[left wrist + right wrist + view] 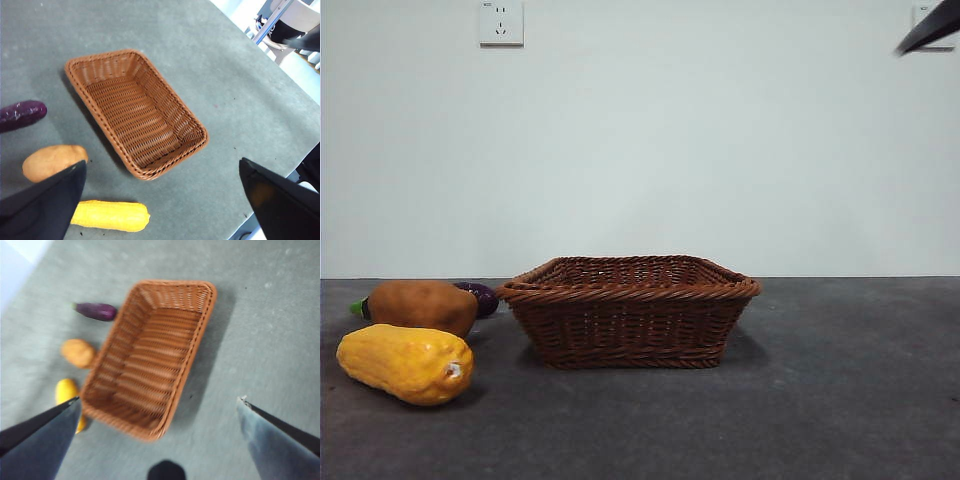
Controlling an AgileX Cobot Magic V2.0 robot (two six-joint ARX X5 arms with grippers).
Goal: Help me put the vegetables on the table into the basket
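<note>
- Reddish-brown wicker basket (630, 310) sits on the dark grey table (840, 400); nothing inside it that I can see from either wrist view.
- All three vegetables are on the table on one long side of the basket, none in it.
- Yellow bumpy vegetable (406, 363) lies on its side, nearest the front camera, apart from the basket.
- Orange-brown potato (422, 306) sits just behind the yellow one, near the basket's wall; I can't tell from the front whether those two touch, but the left wrist view shows a gap between them.
- Purple eggplant (478, 297) is behind the potato, mostly hidden by it in the front view; wrist views show it lying apart from the potato, beside the basket's far end.
- Left gripper (160, 200) hovers high, off to the side of the basket, fingers wide apart, holding nothing.
- Right gripper (157, 435) also hangs high, to the right of the basket, fingers wide apart, holding nothing. That view is blurred.
- Front view shows just one black arm tip (930, 27) at the top corner; I can't tell which arm.
</note>
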